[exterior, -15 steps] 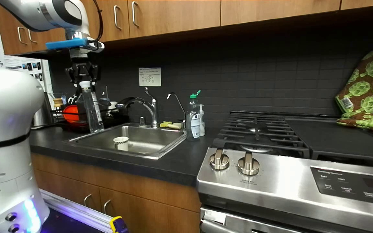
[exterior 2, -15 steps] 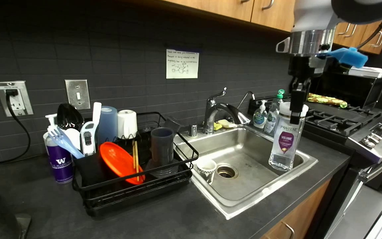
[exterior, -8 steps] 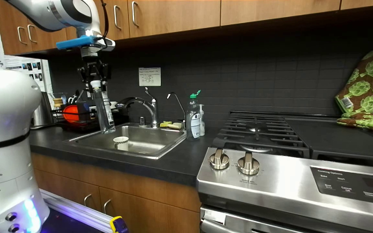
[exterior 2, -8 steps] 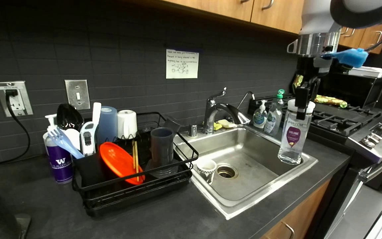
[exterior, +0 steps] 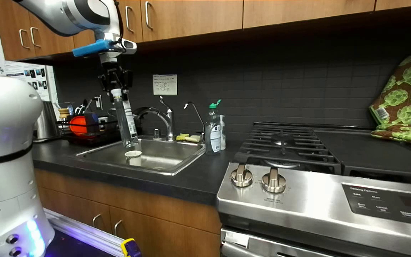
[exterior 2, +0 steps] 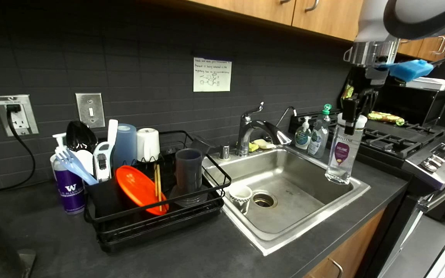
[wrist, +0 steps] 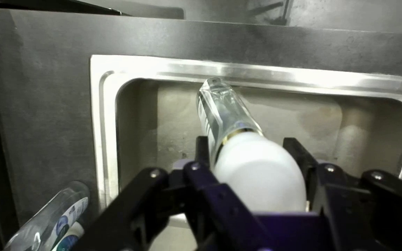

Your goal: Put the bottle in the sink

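The jaws, at lower centre of the wrist view, pinch the bottle (wrist: pixel 226 111) by its capped end; its body hangs beneath them over the sink (wrist: pixel 98 118), long axis tilted, base toward the rim at upper centre. Descent probably turns on clearing that edge.

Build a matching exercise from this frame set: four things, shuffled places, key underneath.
1. Pantene bottle
2. checkered-rim cup
3. orange dish
4. green-capped bottle

A. in the drying rack
B. on the counter, between sink and stove
C. tilted, held in the gripper
D. down in the sink

Pairs: 1-C, 2-D, 3-A, 4-B
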### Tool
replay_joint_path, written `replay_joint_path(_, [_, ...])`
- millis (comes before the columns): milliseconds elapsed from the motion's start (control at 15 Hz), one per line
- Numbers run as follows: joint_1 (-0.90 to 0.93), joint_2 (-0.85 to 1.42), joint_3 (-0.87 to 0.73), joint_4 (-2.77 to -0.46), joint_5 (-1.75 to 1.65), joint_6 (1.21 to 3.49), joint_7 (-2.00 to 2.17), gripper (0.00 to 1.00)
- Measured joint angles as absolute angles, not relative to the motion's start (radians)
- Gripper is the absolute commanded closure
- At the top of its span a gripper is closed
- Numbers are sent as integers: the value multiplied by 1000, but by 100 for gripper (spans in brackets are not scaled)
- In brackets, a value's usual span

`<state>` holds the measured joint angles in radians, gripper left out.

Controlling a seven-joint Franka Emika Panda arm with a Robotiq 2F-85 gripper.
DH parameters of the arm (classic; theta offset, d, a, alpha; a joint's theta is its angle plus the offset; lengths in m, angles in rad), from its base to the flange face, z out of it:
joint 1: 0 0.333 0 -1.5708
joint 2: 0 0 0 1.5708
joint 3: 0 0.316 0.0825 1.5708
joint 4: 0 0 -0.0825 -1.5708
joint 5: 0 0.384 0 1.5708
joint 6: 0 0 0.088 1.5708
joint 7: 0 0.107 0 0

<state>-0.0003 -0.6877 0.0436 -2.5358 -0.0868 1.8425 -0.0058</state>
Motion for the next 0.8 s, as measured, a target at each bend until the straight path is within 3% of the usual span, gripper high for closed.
replay_joint_path(800, [-62,-658,24,-2536,-101,1982,49,71])
